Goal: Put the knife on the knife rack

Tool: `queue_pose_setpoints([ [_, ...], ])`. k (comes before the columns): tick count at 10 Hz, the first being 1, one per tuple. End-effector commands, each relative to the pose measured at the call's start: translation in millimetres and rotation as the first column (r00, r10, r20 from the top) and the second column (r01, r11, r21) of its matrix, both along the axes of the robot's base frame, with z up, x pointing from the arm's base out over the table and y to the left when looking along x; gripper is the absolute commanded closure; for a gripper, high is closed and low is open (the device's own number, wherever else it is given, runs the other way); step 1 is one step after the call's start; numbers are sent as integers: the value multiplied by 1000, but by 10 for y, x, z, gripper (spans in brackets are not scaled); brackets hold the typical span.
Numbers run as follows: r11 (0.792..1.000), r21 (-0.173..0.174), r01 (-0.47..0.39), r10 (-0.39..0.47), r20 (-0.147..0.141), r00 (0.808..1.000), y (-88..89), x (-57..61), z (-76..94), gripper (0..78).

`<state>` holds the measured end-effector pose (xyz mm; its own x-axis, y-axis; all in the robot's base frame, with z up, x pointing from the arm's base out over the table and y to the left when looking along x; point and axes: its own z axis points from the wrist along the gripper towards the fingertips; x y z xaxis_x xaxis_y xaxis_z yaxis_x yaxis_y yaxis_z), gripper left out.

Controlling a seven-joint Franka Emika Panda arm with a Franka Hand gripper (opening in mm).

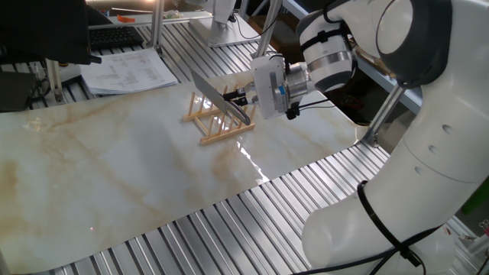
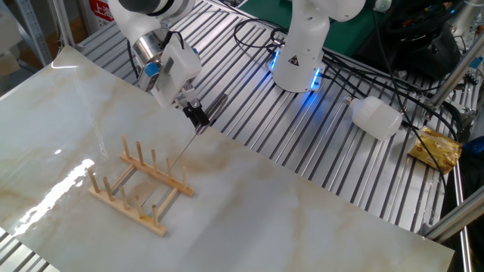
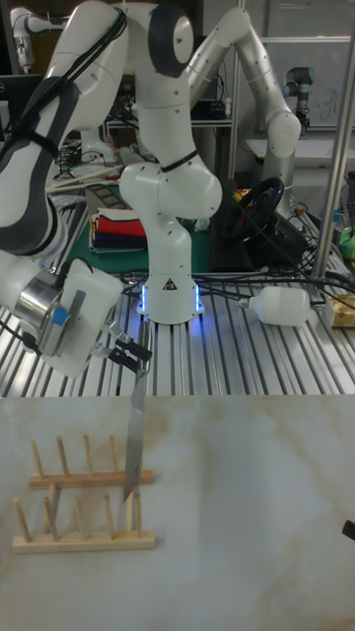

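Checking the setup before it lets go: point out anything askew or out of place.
Only the knife stands out: it is held roughly level in the gripper, tip above the pegs of the knife rack, not yet seated. Nothing looks spilled or damaged.

The rack (image 1: pixel 217 120) stands on the tabletop (image 1: pixel 114 168) near its far edge, with the gripper (image 1: pixel 241 98) just beside it to the right in one fixed view. The knife (image 3: pixel 133 439) is held roughly level in the gripper, its tip above the pegs at the rack's right end in the tall fixed view. A stack of papers (image 1: pixel 128 71) lies behind the tabletop.
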<state>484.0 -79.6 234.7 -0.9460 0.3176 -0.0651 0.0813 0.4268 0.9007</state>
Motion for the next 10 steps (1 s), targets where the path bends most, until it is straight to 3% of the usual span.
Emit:
queue_pose_setpoints([
  [1,1000,2,-5,5,2,1000,-41,10,-7,759],
  [10,1000,18,-22,22,5,1000,-100,32,-206,759],
])
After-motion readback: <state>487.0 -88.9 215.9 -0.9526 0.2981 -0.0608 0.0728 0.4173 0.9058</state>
